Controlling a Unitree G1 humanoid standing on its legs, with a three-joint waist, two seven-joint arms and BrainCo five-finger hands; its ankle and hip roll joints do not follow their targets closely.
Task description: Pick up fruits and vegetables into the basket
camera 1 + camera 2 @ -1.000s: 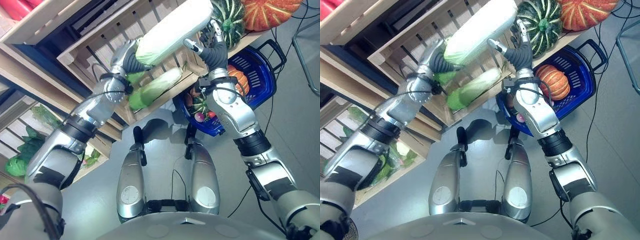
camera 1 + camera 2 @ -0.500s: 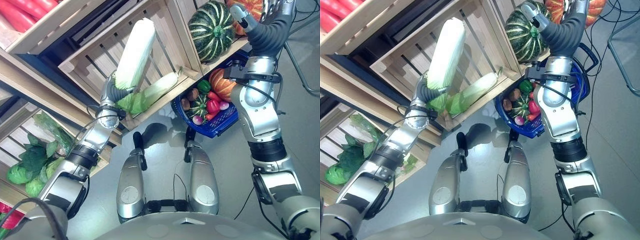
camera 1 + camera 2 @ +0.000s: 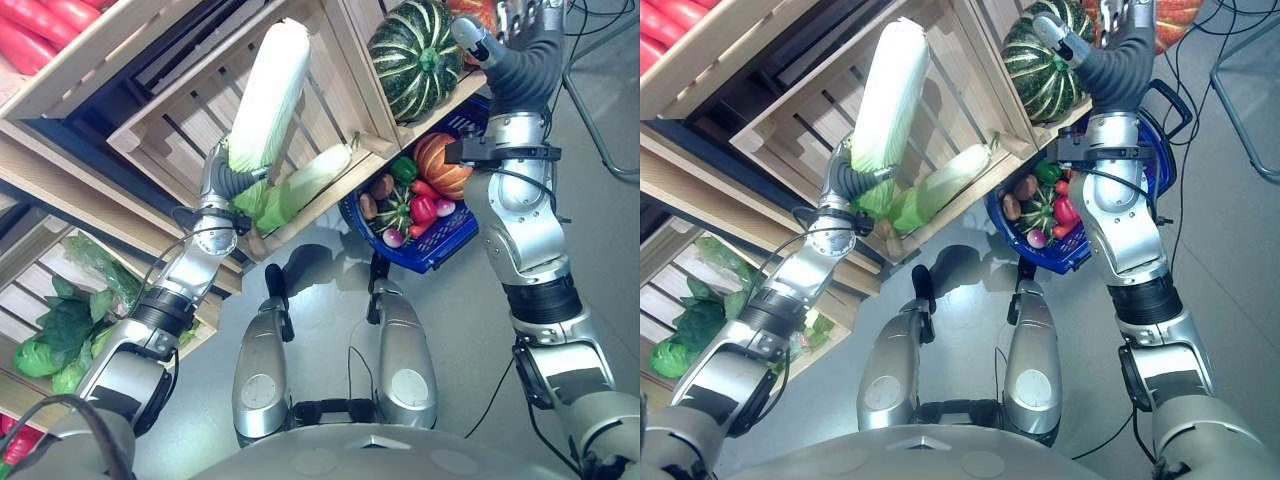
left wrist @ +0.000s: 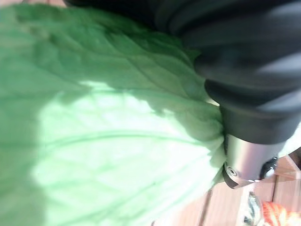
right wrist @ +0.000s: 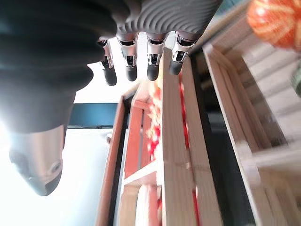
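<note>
Cabbage leaf pressed close against the left hand (image 4: pixel 244 117) is seen in the left wrist view, while the head views give the whole napa cabbage (image 3: pixel 268 95): it is gripped at its green leafy base by curled fingers, its long axis steep, the pale tip pointed up past the wooden crate (image 3: pixel 345 60). A second napa cabbage (image 3: pixel 305 183) lies just beside that hand. The right hand (image 3: pixel 1110 45) is raised above the blue basket (image 3: pixel 455 235), fingers straight, nothing held.
</note>
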